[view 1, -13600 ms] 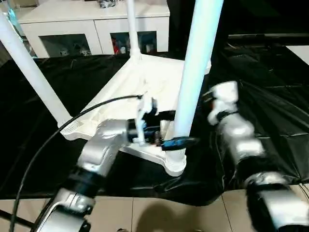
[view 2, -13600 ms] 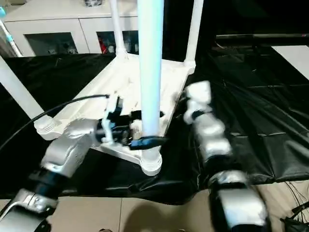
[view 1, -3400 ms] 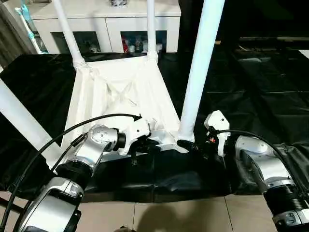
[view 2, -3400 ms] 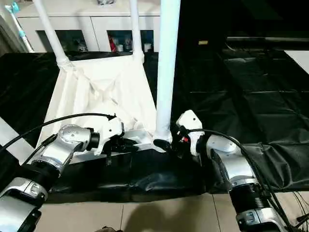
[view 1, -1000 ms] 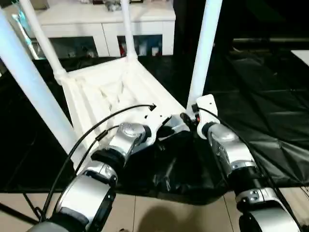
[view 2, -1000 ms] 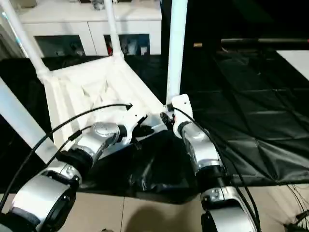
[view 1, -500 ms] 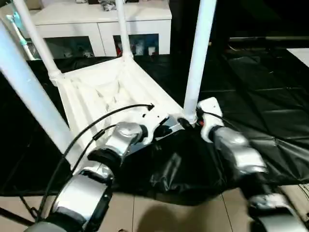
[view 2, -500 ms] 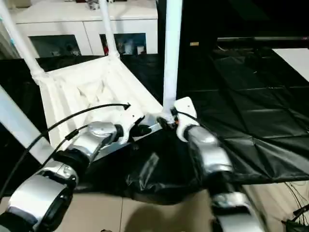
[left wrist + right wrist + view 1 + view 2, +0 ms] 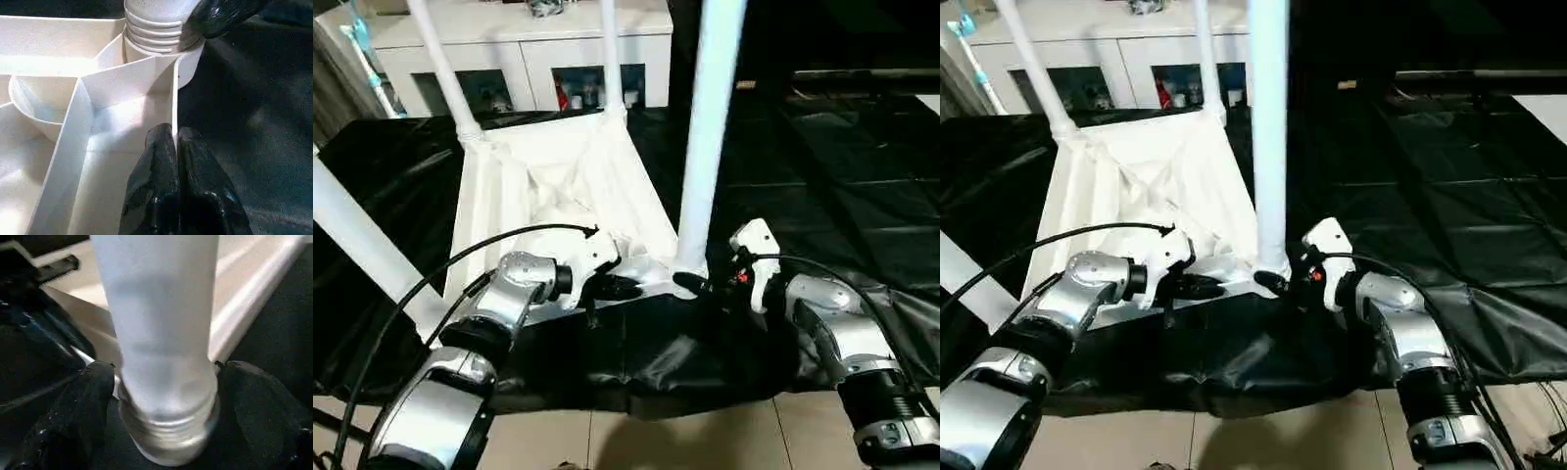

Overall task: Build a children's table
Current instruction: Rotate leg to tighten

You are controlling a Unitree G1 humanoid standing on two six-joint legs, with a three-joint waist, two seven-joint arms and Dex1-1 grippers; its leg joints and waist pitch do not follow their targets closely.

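Both arms have moved down since a moment ago. The left gripper (image 9: 175, 147) is pinched shut on the raised rim of the upturned table top (image 9: 538, 186), right beside the near corner socket (image 9: 156, 29). The right gripper (image 9: 164, 396) straddles the base of the near leg (image 9: 705, 137), one finger (image 9: 83, 401) on each side, touching it. Black cover (image 9: 822, 176) lies under everything; the white cabinet (image 9: 519, 49) stands beyond the top.

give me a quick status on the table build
Left tool pinched shut on the tabletop's rim. Right tool clamped on near leg at its socket. Four legs up; nothing blocking.
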